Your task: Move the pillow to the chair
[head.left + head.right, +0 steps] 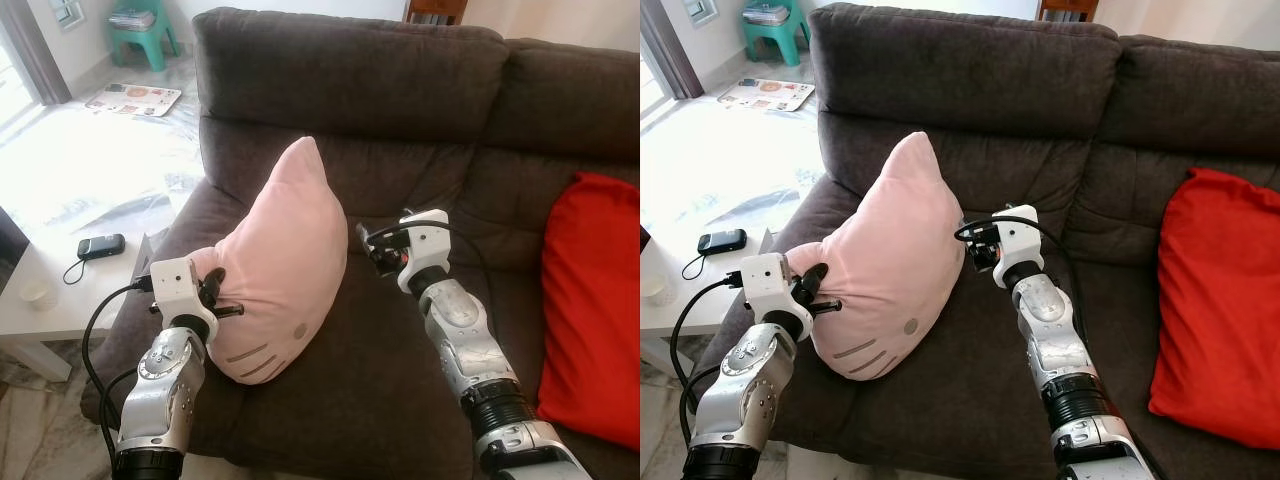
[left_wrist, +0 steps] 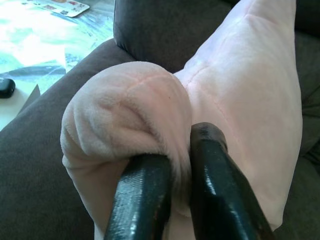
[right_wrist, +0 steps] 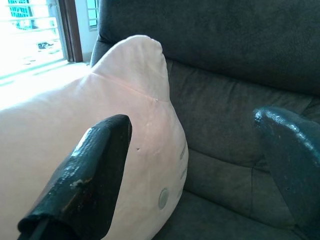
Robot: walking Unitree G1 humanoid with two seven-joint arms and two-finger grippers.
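While a phone (image 1: 101,246) lies on the white side table (image 1: 60,300) at the far left, the left gripper (image 1: 218,296) has its two black fingers (image 2: 145,200) pinched on a bunched corner of the pink pillow (image 1: 280,265), plush fabric squeezed between them. The pillow stands tilted on the seat of the dark brown sofa (image 1: 400,120), its pointed ear up against the backrest (its stitched face looks toward the front edge). Just past the pillow's other side, the right gripper (image 1: 372,250) hovers with its fingers (image 3: 95,165) spread wide, one near the pillow's flank and the other out over the sofa back; whether the near finger touches the plush is hard to tell. Further right, a red cushion (image 1: 590,300) leans at the sofa's end.

The step in hand appears to be securing the pillow: one side is gripped, the other not yet. The next move likely calls for the right gripper to close on the pillow's edge, then both arms to lift it clear of the seat before the robot turns toward the chair, which may be the green seat (image 1: 140,35) in the far corner.
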